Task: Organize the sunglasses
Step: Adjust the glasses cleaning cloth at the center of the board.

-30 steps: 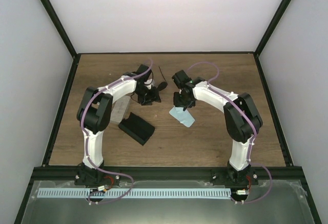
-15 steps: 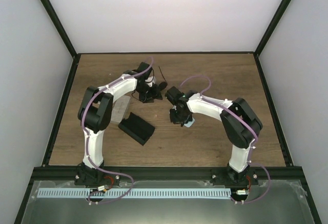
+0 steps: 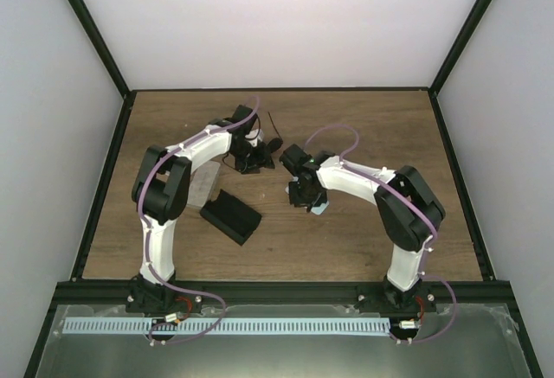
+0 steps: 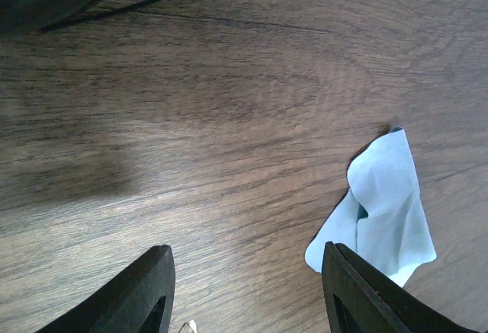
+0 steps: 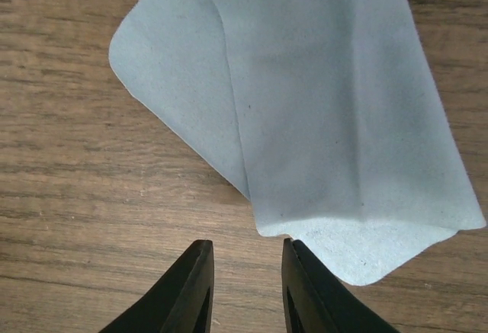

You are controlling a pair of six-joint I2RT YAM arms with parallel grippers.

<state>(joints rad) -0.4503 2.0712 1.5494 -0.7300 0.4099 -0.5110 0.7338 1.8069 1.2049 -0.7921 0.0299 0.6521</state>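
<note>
The right pincer (image 5: 246,251) is held narrowly parted with nothing between its fingers. In its own view the tips are set at the 6 o'clock edge of the cloth (image 5: 328,120), which lies flat with one soft fold. The left pincer (image 4: 245,251) is spread wide over bare wood and holds nothing.

The sunglasses (image 3: 273,143) are seen from above just beside the left pincer, at about its 1 o'clock, with one thin arm stretched toward 12 o'clock. In the left wrist view only a dark edge and thin arms are caught at 11 o'clock. A second pair cannot be picked out with certainty.

The step in hand is judged to be lifting the cloth. For that, the tips would best be pressed down onto the near edge or the fold before being closed, since so thin a sheet is easily slid along rather than caught. The sunglasses would best be taken at the bridge or a hinge, not at a lens or a slender arm.

A crumpled cloth (image 4: 385,211) is seen at 4 o'clock in the left wrist view; whether it is the same one cannot be told. A black case (image 3: 231,216) and a clear case (image 3: 203,183) lie at 7 to 8 o'clock of the left pincer.

The worktop (image 3: 363,240) is dark, grained wood, enclosed by pale walls (image 3: 277,23) and black struts (image 3: 91,41).
</note>
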